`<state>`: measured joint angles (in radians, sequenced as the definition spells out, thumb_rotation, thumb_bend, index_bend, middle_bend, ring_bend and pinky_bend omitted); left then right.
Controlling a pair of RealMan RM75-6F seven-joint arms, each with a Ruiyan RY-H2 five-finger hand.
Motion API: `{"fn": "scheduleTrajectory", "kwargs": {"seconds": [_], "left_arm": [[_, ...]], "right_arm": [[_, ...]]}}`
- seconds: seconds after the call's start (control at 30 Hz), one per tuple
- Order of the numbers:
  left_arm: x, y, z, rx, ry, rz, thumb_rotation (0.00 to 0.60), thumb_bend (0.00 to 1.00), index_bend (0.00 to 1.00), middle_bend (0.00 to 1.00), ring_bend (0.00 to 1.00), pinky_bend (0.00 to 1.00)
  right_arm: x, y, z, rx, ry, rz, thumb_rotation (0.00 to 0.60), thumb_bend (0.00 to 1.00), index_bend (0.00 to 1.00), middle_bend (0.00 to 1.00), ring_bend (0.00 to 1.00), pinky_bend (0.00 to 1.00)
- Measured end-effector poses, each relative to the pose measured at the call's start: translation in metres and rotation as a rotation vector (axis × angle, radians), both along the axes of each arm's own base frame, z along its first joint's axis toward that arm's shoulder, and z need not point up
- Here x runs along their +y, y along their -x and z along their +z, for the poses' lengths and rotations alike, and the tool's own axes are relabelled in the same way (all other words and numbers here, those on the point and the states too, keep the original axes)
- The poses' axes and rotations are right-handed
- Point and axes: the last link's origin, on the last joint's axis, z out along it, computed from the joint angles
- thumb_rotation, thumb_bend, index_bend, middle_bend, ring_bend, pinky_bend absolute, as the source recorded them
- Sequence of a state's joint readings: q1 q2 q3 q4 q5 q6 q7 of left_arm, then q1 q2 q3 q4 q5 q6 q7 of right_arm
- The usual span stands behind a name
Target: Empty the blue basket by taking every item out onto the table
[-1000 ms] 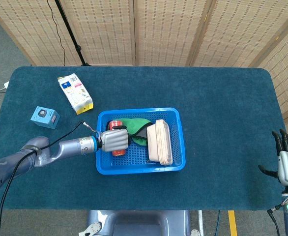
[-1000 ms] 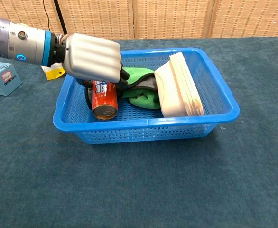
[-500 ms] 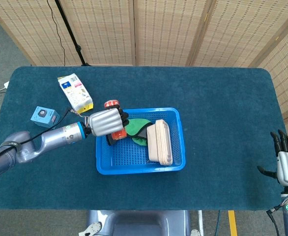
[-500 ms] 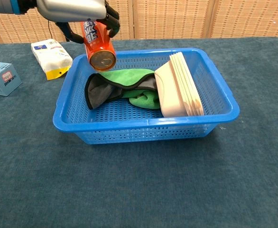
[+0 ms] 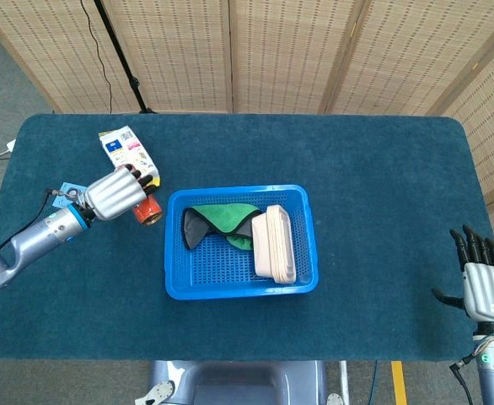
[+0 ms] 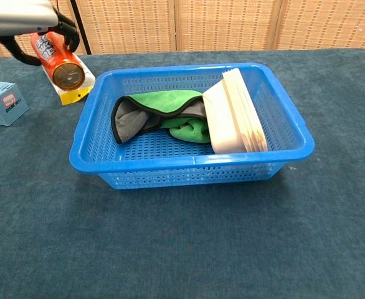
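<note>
Left hand point(image 5: 115, 191) wraps the red cylindrical drink can point(image 6: 59, 62), left of the blue plastic mesh basket point(image 5: 179, 288), likely to set down | right hand point(image 5: 480, 287) spread, idle, lower right | green-and-grey cloth point(image 6: 164, 112), beige tray stack point(image 6: 238, 112) remain inside.

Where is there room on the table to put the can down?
Bare cloth lies left of the basket, in front of the left hand holding the can. It is crowded behind, by the packet and blue box.

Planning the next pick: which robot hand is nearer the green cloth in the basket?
Left. The left robot hand, holding the can, is just left of the basket with the green cloth; the right robot hand sits near the table's far right edge.
</note>
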<state>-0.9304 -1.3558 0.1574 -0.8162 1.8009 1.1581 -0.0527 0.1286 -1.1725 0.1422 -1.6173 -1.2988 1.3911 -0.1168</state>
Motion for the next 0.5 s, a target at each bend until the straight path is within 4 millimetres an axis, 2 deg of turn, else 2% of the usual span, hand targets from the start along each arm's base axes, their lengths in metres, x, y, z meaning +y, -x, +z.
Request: {"fn": "scheduleTrajectory", "kwargs": {"seconds": [0.1,0.17,0.23,0.3,0.4,0.47,0.5], "left_arm": [[-0.007,0.016,-0.009,-0.04,0.028,0.043,0.6,0.5,0.73,0.56,0.52,0.67],[-0.011,0.024,-0.016,-0.053,0.037,0.057,0.6,0.49,0.67,0.49,0.44,0.61],[-0.013,0.03,-0.021,-0.055,0.036,0.074,0.597,0.43,0.57,0.37,0.31,0.5],[-0.012,0.035,-0.022,-0.051,0.027,0.102,0.561,0.32,0.42,0.22,0.17,0.38],[-0.012,0.041,-0.024,-0.056,0.024,0.16,0.505,0.19,0.24,0.11,0.08,0.3],[-0.014,0.04,-0.023,-0.076,0.028,0.179,0.495,0.1,0.13,0.05,0.05,0.28],[-0.015,0.039,-0.022,-0.087,0.031,0.182,0.495,0.09,0.1,0.05,0.05,0.28]], "right_arm": [[0.0,-0.002,-0.002,0.002,-0.008,0.007,0.6,0.0,0.0,0.0,0.0,0.0],[0.0,-0.003,-0.004,0.002,-0.013,0.009,0.6,0.0,0.0,0.0,0.0,0.0],[0.001,-0.003,-0.004,0.002,-0.018,0.01,0.6,0.0,0.0,0.0,0.0,0.0],[0.001,-0.003,-0.005,0.002,-0.021,0.009,0.6,0.0,0.0,0.0,0.0,0.0],[0.001,-0.003,-0.005,0.002,-0.022,0.005,0.6,0.0,0.0,0.0,0.0,0.0],[0.001,-0.002,-0.005,0.002,-0.022,0.003,0.6,0.0,0.0,0.0,0.0,0.0],[0.001,-0.003,-0.005,0.001,-0.022,0.003,0.6,0.0,0.0,0.0,0.0,0.0]]}}
